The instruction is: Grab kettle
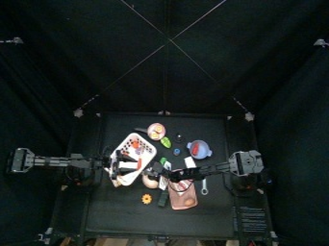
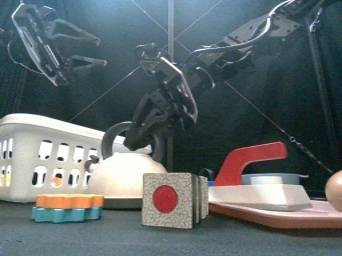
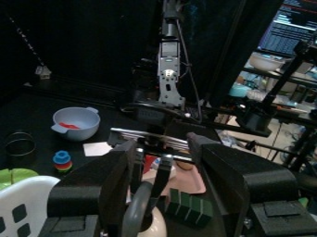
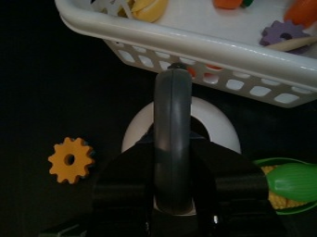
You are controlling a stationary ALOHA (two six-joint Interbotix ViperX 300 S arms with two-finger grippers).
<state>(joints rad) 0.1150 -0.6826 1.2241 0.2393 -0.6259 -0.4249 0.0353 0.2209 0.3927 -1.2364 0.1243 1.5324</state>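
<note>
At the lower left of the front view, we found the white kettle on the black table, just beside the white basket. The right gripper had reached across from the right, its jaws clamped on the kettle's dark handle. The left gripper hung raised at upper left, jaws apart. An orange gear lay near the kettle.

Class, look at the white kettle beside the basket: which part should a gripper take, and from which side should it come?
Grip the dark arched handle of the kettle, coming from above. It rises in a loop over the round white body, which looks too wide and smooth to pinch, and leaves room for fingers on both sides. The right gripper already closes on it this way.
</note>
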